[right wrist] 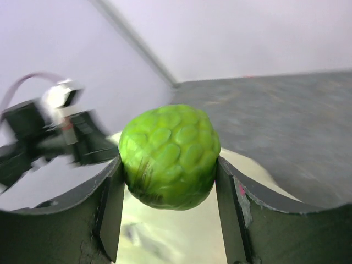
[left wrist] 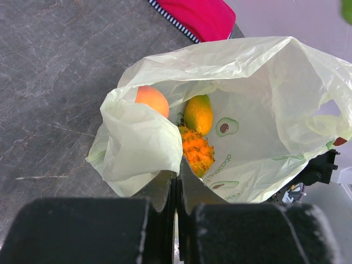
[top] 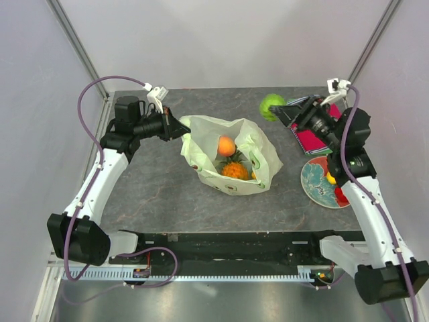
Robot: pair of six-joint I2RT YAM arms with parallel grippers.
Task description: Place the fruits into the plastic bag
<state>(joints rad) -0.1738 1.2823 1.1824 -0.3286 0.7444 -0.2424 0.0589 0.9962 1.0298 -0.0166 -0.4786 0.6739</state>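
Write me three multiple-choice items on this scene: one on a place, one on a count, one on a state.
1. Where is the green fruit?
A inside the plastic bag; B in the left claw; C in the right claw.
2. How many fruits show inside the plastic bag in the left wrist view?
A one; B three; C five.
3. How does the left claw stand?
A shut on the bag's rim; B wide open; C shut on a fruit.

Answers:
1. C, the right claw clamps it from both sides.
2. B, a peach, a mango and a pineapple lie there.
3. A, its tips meet on the plastic.
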